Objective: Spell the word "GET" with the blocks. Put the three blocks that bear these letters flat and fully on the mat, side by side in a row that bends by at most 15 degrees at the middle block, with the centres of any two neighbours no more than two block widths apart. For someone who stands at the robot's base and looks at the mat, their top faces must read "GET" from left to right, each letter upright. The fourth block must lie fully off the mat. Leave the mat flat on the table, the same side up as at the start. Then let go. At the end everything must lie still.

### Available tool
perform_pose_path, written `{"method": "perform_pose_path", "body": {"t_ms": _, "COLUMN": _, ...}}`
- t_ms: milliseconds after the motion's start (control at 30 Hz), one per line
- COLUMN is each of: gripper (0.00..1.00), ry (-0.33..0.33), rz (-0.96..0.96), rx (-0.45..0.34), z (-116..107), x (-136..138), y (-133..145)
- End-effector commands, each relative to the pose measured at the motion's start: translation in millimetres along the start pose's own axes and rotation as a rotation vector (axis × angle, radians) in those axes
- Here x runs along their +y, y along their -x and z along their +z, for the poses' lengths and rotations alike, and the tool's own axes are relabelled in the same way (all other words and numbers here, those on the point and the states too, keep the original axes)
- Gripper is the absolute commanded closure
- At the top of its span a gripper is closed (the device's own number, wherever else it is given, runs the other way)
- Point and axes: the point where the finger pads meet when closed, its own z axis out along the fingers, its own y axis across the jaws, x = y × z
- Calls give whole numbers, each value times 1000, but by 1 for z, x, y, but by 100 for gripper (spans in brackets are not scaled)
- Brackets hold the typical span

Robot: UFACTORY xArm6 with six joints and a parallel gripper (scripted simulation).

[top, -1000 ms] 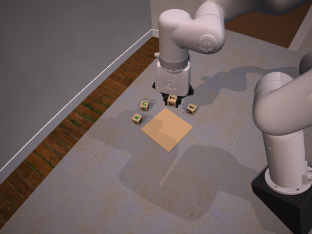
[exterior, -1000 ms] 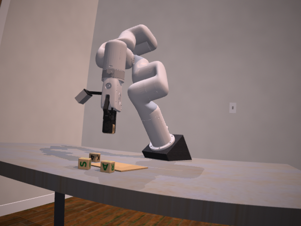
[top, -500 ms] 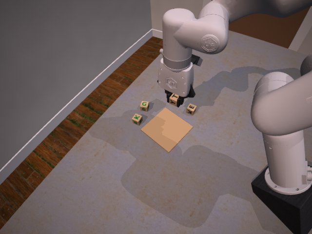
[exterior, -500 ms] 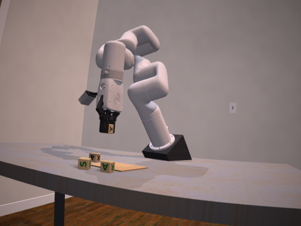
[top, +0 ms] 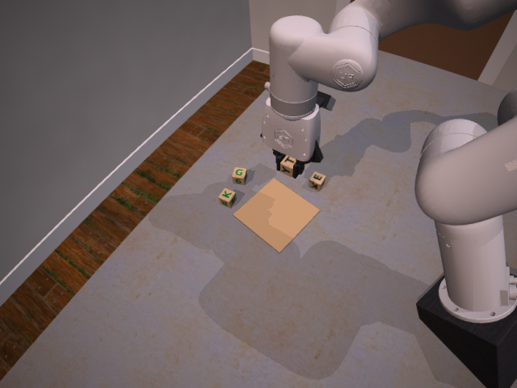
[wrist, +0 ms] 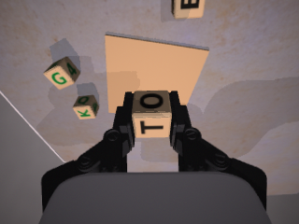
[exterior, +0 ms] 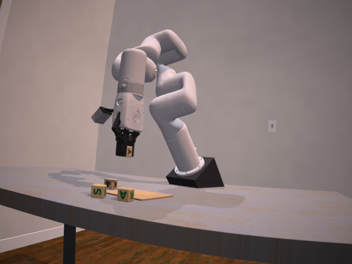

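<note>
The gripper [top: 288,166] [exterior: 125,147] [wrist: 151,103] grips the T block [top: 287,166] [exterior: 128,151] [wrist: 151,125] (Y and O on its sides) above the table [top: 166,317] [exterior: 256,210] [wrist: 243,51]. G [top: 239,175] [exterior: 98,191] [wrist: 62,73], K [top: 227,197] [exterior: 125,194] [wrist: 86,107] and E [top: 317,181] [exterior: 110,183] [wrist: 188,8] lie off the mat [top: 277,217] [exterior: 147,194] [wrist: 154,70].

A light switch [exterior: 271,125] is on the grey wall [exterior: 232,85].

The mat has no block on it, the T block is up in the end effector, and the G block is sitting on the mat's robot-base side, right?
Not quite: the G block is beyond the mat, away from the base, as the top view shows. The rest holds.
</note>
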Motion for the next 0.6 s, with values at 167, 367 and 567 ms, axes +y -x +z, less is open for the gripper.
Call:
{"method": "perform_pose_path", "body": {"t_ms": 167, "gripper": 73, "ry": -1, "rz": 0, "rx": -1, "z": 26, "x": -1, "y": 0}}
{"method": "perform_pose_path", "body": {"t_ms": 367, "gripper": 73, "ry": -1, "rz": 0, "rx": -1, "z": 45, "x": -1, "y": 1}}
{"method": "perform_pose_path", "body": {"t_ms": 567, "gripper": 73, "ry": -1, "rz": 0, "rx": -1, "z": 72, "x": -1, "y": 1}}
